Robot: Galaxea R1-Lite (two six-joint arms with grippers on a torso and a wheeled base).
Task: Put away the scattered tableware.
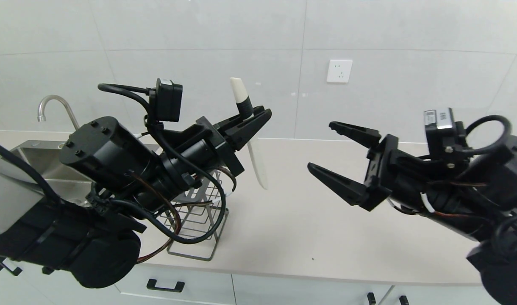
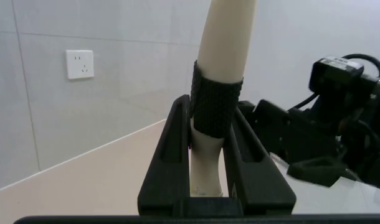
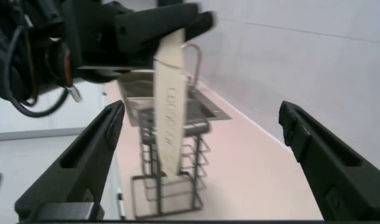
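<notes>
Left gripper [image 1: 254,120], centre-left in the head view, is clamped on the black-banded handle of a white knife [image 1: 258,167]. The blade hangs downward, clear above the tabletop [image 1: 326,220]. Right gripper [image 1: 322,146], centre-right, has its jaws apart and holds nothing. The wire rack [image 1: 199,220] sits lower left, beside the sink [image 1: 34,156]. Recommendation: bring the knife over the rack, keep the blade vertical, and lower it between the wires before releasing.
</notes>
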